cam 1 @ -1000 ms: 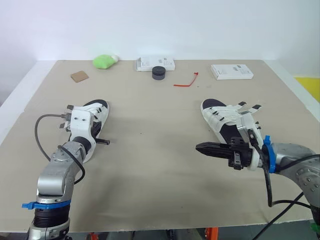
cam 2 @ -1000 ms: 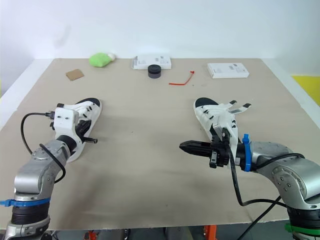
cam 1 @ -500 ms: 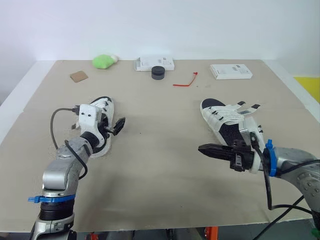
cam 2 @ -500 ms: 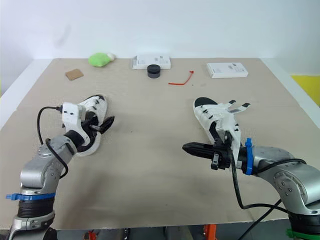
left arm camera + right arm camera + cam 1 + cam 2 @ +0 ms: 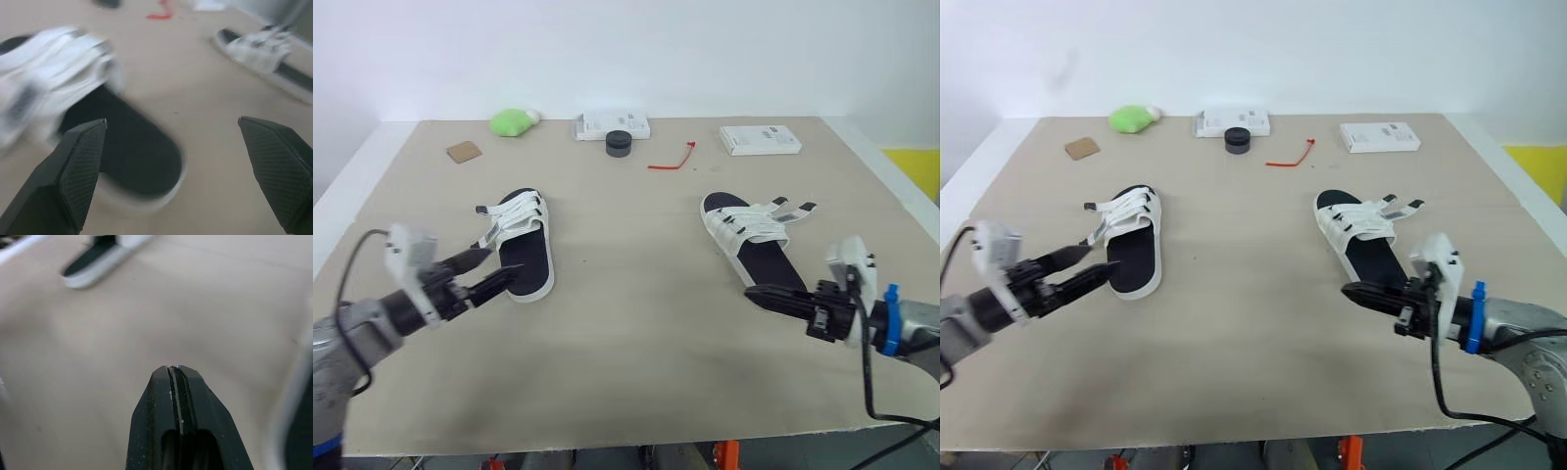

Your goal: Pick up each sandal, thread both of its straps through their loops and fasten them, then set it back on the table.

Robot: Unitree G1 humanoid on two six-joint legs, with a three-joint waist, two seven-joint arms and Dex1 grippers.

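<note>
Surface (image 5: pixel 626 333): tan board, everything below lies on it.

Sandals, two, white with black footbeds, both flat on the surface and held by neither tool.
- Left sandal (image 5: pixel 523 247): left of centre, long axis running near to far. Two straps cross its far half, and the strap ends stick out to the left.
- Right sandal (image 5: pixel 751 233): right of centre, angled so its near end lies further right. Two straps, with the ends sticking out to the right.
- The two lie well apart.

Left tool (image 5: pixel 499 262): open, jaws spread wide, gripping nothing. It reaches in from the near left, with its tips at the near-left edge of the left sandal. The left wrist view shows the sandal's near end ahead, between the two fingers (image 5: pixel 73 171). Cannot tell whether there is contact.

Right tool (image 5: pixel 751 290): closed, fingers pressed flat together with nothing between them. It comes in from the right across the near end of the right sandal, its tip pointing left past that sandal's edge. Cannot tell whether there is contact.

Far edge of surface, left to right:
- one brown card
- one green lump
- one white box (image 5: pixel 612 125), with one dark round puck (image 5: pixel 619 143) just in front of it
- one red tie (image 5: pixel 672 159)
- a second white box (image 5: pixel 760 140)

Both boxes are shut, contents not seen.
</note>
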